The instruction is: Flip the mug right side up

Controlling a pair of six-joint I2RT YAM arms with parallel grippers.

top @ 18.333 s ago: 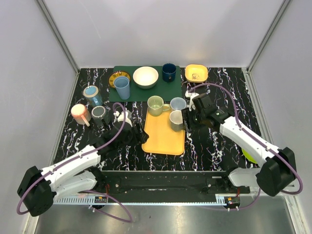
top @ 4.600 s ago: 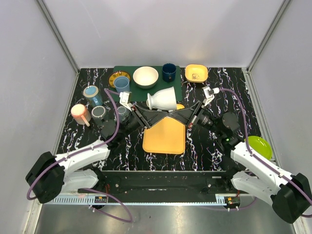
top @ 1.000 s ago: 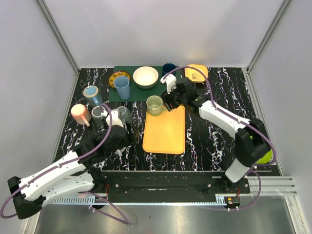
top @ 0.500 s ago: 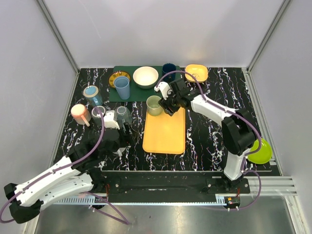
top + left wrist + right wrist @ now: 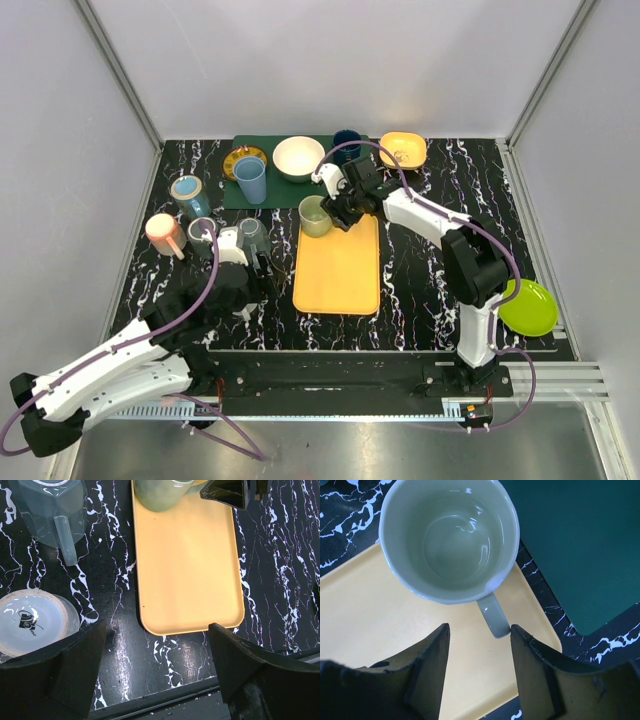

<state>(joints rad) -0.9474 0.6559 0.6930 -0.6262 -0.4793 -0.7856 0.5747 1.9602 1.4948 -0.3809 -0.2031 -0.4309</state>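
Pale green ceramic mug [image 5: 449, 540] stands mouth-up on the far left corner of the yellow plastic tray [image 5: 370, 610], my right gripper [image 5: 480, 632] spread wide astride its handle and gripping nothing, so I'd close the gripper on that handle.

A fixed camera looked down from high above the near side of the yellow tray [image 5: 340, 270]. The left wrist camera faced down over the tray's left edge; the right hung close above its far corner. All three shared the tray and green mug [image 5: 447, 540].
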